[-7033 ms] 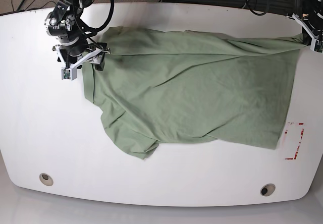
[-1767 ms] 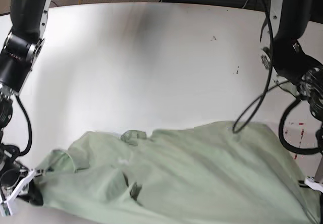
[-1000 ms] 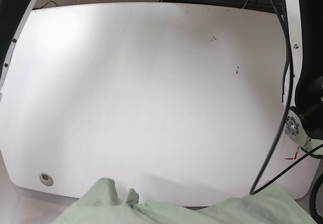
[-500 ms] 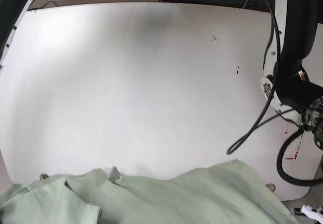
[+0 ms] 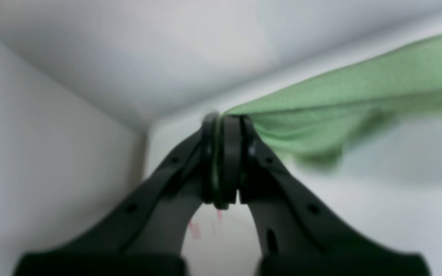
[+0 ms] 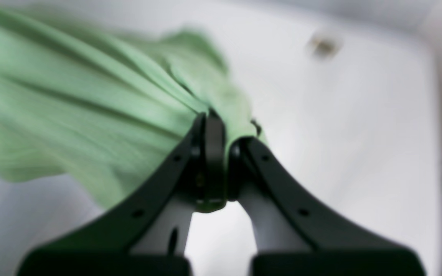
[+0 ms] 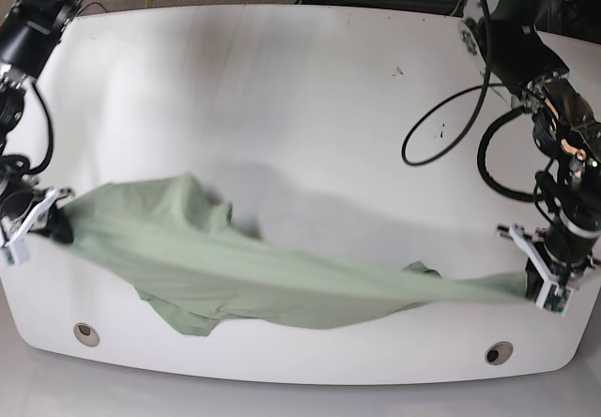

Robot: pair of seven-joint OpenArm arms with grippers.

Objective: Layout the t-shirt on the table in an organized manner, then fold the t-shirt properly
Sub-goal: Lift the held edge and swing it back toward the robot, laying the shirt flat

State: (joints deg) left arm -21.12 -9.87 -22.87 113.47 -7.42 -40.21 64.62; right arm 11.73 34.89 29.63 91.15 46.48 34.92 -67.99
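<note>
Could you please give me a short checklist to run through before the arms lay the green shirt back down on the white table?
1. Left gripper shut on the pale sage-green thin-fabric t-shirt: ok.
2. Right gripper shut on the t-shirt: ok.
3. Cloth stretched between both grippers: ok, it spans from one to the other.
4. Cloth spread flat: not ok, it is bunched into a twisted band with hanging folds.
5. Which parts of the shirt are pinched, hem or shoulders: cannot tell.
6. Bare space on the glossy white table behind the shirt: ok.
</note>
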